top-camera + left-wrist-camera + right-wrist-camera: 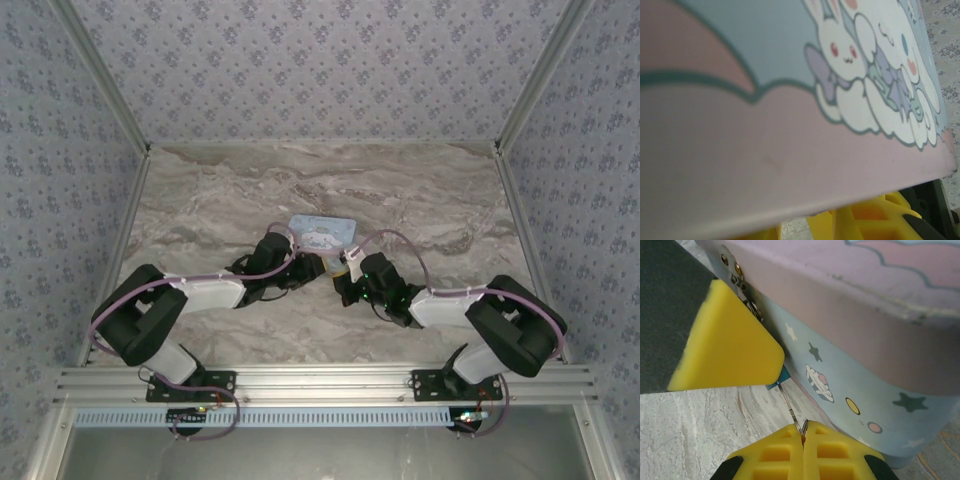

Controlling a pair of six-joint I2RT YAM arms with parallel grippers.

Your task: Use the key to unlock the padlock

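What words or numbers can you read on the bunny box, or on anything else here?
None can be read.
Tin: pictures, bunnies, stars and dots, and some lettering too unclear to read.
Metal clasp on the tin: dark marks, too blurred to read.
Key in the right gripper's jaws: no stamp visible.

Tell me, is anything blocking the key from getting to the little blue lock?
Nothing visible. The right claw pinches the key, whose tip reaches the padlock beside the tin. A yellow finger of the left claw covers most of the padlock from one side.
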